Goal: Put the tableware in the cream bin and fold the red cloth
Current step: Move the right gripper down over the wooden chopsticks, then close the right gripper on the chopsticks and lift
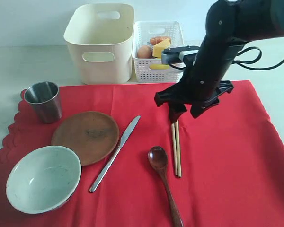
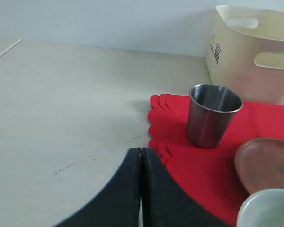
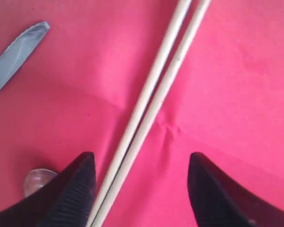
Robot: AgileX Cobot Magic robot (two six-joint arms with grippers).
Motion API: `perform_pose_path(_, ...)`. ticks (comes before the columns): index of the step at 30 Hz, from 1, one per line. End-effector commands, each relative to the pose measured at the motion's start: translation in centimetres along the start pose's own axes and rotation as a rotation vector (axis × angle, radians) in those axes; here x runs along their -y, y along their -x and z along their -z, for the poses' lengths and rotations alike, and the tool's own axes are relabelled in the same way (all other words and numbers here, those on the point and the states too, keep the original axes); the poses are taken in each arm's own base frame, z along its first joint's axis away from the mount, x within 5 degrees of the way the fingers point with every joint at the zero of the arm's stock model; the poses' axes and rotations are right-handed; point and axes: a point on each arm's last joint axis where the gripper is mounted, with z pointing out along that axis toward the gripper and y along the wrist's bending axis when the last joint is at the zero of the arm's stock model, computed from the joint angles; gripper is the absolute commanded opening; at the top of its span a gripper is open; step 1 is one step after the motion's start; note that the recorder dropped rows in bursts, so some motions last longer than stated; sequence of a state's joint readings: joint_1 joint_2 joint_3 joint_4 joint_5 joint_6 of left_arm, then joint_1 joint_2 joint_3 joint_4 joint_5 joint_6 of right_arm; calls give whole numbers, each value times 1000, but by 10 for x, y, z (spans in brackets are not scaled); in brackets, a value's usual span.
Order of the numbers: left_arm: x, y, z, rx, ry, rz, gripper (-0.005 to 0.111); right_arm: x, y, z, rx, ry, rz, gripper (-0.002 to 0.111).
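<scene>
On the red cloth (image 1: 227,156) lie a steel cup (image 1: 43,101), a brown plate (image 1: 85,136), a pale bowl (image 1: 43,178), a metal knife (image 1: 115,152), a dark wooden spoon (image 1: 163,179) and a pair of chopsticks (image 1: 176,149). My right gripper (image 1: 184,112) is open just above the far end of the chopsticks (image 3: 151,104), which run between its fingers (image 3: 78,184), close to one of them. My left gripper (image 2: 141,152) is shut and empty, held well above the table, away from the cloth and the cup (image 2: 211,115). The cream bin (image 1: 100,41) stands behind the cloth.
A white lattice basket (image 1: 157,52) holding an egg, cheese and other food stands right of the cream bin. The pale table (image 2: 61,104) spreads left of the cloth. The right arm (image 1: 236,28) reaches in from the upper right.
</scene>
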State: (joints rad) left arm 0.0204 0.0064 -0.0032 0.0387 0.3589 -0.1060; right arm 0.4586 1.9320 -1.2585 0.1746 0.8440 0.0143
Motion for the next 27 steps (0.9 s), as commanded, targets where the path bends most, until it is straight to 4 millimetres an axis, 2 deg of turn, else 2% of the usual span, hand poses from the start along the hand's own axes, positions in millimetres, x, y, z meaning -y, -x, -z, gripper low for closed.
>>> perform_pose_path(1, 0, 0, 0, 10, 0, 0, 0, -12, 9, -8, 14, -87, 39, 55)
perform_pose_path(14, 0, 0, 0, 10, 0, 0, 0, -11, 28, -36, -28, -124, 1, 55)
perform_pose_path(27, 0, 0, 0, 10, 0, 0, 0, -7, 26, -57, -77, -131, 14, 55)
